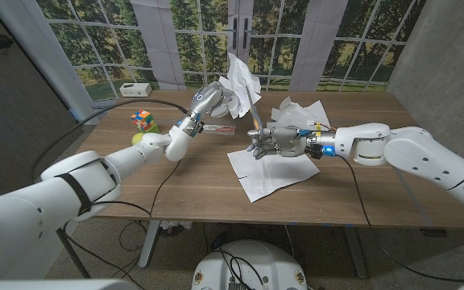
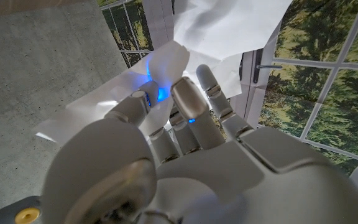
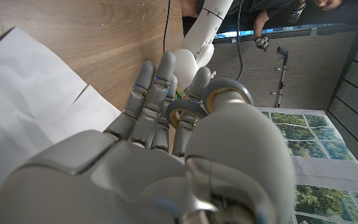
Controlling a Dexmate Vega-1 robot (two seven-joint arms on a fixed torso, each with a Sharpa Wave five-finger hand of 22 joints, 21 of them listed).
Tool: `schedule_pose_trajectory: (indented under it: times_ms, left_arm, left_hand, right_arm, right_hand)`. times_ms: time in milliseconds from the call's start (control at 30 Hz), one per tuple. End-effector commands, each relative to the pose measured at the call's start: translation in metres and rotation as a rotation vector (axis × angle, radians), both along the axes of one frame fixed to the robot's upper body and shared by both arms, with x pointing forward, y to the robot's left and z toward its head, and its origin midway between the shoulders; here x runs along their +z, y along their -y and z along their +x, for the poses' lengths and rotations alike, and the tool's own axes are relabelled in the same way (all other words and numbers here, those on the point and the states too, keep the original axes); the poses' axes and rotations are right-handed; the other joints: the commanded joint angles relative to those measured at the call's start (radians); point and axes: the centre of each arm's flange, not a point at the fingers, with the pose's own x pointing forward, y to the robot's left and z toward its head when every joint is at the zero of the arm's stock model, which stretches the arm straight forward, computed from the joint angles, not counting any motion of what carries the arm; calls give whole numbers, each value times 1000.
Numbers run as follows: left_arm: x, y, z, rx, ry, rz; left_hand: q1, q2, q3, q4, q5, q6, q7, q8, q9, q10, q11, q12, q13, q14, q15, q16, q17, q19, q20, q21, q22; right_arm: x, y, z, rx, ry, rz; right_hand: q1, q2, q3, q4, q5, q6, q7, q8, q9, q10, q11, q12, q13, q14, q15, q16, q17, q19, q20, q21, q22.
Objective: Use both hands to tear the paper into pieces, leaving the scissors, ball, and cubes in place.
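The left hand (image 1: 210,102) is raised over the table's (image 1: 192,181) far half, its fingers (image 2: 191,102) clamped on a crumpled piece of paper (image 1: 242,80). The right hand (image 1: 271,143) holds the scissors (image 3: 194,112), blades visible, above a flat sheet (image 1: 272,171) near the front edge. The cubes (image 1: 142,120) and ball (image 1: 138,138) sit toward the left edge, the ball half hidden. No writing is legible.

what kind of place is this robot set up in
Probably a robotics lab or test room, not a home. The window behind the wooden table looks like a printed forest backdrop, cables trail over the table, and a person stands nearby by a tripod-like stand.
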Motion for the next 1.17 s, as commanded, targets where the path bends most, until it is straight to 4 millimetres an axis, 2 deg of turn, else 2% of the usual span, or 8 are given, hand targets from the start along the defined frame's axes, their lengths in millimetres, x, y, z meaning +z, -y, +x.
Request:
schedule_pose_trajectory:
  times_ms: [33,333,733,1167]
  left_arm:
    - [3,-2,3,30,14,35]
    - [5,-5,5,49,22,53]
    - [1,3,8,55,14,53]
    - [2,9,5,44,29,83]
  left_hand:
    - [15,-2,3,-2,-2,16,4,-2,-1,40,-33,-8,-2,8,-4,9,1,-6,-135,7,0]
    - [18,-7,2,1,-2,18,4,-2,-3,49,-33,-10,-5,8,-4,15,1,-8,-133,3,-1]
    - [20,-11,0,4,-2,21,4,-4,-5,49,-33,-19,-10,5,-4,20,0,-10,-130,-2,-2]
    - [24,-11,-4,5,-2,21,4,-7,-6,53,-33,-22,-6,3,-4,25,0,-9,-130,-4,-2]
  right_arm:
    - [-1,-5,-1,-2,8,0]
    - [-1,-12,0,12,13,-11]
    - [3,-4,10,25,-8,-13]
    - [-2,2,8,22,25,2]
  right_hand:
    - [8,3,9,-3,-3,-6,-3,9,3,255,-145,1,2,-4,-139,-5,5,-5,-4,8,1]
    - [7,4,11,-4,-4,-11,-4,11,1,253,-145,-1,3,-7,-139,-7,7,-11,-4,12,1]
    - [3,5,12,-3,-6,-11,0,14,-3,251,-145,-1,7,-10,-139,-8,9,-16,-2,18,1]
    - [1,5,15,-4,-8,-11,-2,20,-6,250,-147,-3,9,-11,-139,-7,12,-23,-1,23,0]
